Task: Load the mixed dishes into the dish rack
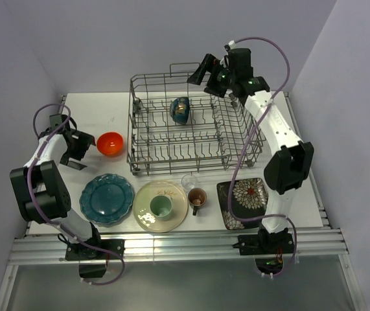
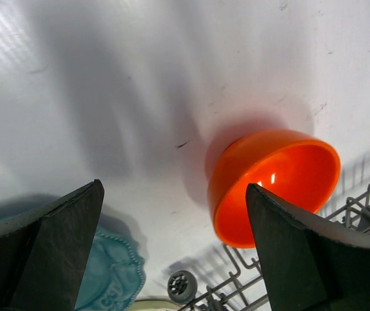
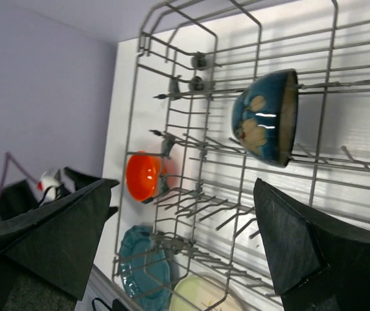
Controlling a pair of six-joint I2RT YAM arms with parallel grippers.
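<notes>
The dish rack (image 1: 194, 123) stands mid-table with the dark bowl (image 1: 180, 110) (image 3: 265, 116) on edge among its tines. My right gripper (image 1: 204, 70) (image 3: 181, 214) hangs open and empty above the rack's far edge. The red-orange bowl (image 1: 110, 143) (image 2: 282, 178) sits left of the rack. My left gripper (image 1: 84, 148) (image 2: 175, 194) is open just beside it, its right finger (image 2: 288, 240) in front of the rim. Along the front lie the teal plate (image 1: 106, 199), the cream plate (image 1: 147, 217) carrying the pale green cup (image 1: 161, 206), the clear glass (image 1: 188, 182), the brown mug (image 1: 197, 199) and the black floral plate (image 1: 244, 202).
Lilac walls close in the table on the left, back and right. The rack's wire handle (image 1: 183, 65) rises at its far side. A small rack wheel (image 2: 180, 285) shows near the teal plate's (image 2: 116, 278) edge.
</notes>
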